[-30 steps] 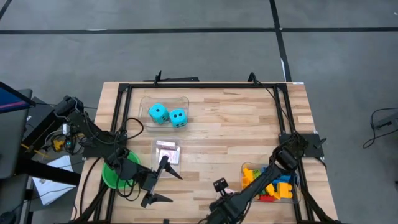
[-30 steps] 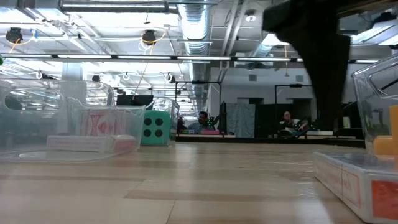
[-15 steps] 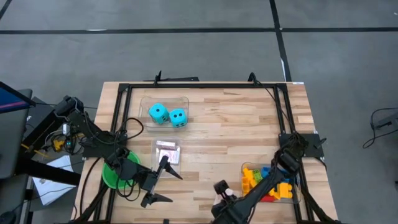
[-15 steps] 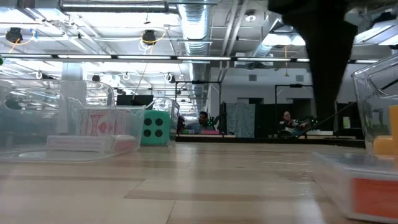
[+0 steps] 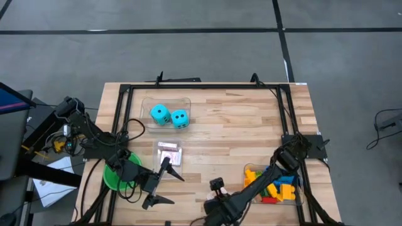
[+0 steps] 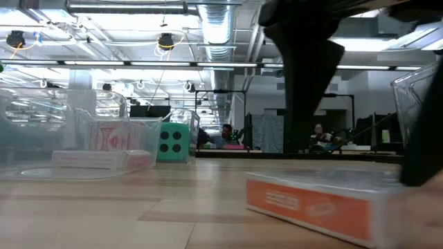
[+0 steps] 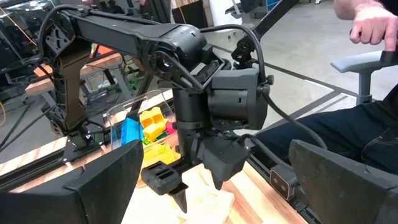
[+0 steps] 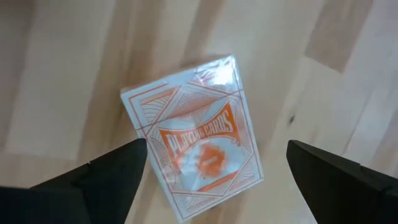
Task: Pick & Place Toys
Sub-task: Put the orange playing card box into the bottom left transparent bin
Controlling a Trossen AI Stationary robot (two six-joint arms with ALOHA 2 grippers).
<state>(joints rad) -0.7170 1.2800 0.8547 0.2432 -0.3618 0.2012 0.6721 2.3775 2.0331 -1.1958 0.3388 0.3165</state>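
- Four views, one after another. High view: right hand (image 5: 217, 199) sits low over the desk (image 5: 239, 125) near the front edge, just beside the clear bin of bricks (image 5: 271, 185). Left hand (image 5: 164, 182) waits front-left by the green cup (image 5: 114, 179), fingers spread, nothing in them. Two cyan dice (image 5: 169, 115) lie in a rear bin; another card deck (image 5: 168, 152) in a middle bin.
- Low view: orange-and-white card pack (image 6: 325, 200) lies flat on the wood, wrapped in shiny film. A dark part of the right arm hangs above and behind it; can't tell contact from here.
- Left wrist view: looks across at the right arm's wrist pointing down at the desk, something pale under it (prob. the pack, too blurred to be sure). Bricks visible behind; a person's hand (image 7: 373, 28) and legs beyond the desk.
- Right wrist view: pack (image 8: 196, 134) lies face up on the wood between the two dark fingers (image 8: 106, 180), which stand spread wide to either side and clear of it — not pinching anything.
- Handling (my judgement): pack looks light, stiff and boxy, but the film wrap is likely slippery. Best held across the two long edges near mid-length, squarely, so it doesn't twist or squirt out. Lying flat, fingertips must reach desk level to get under the edges.
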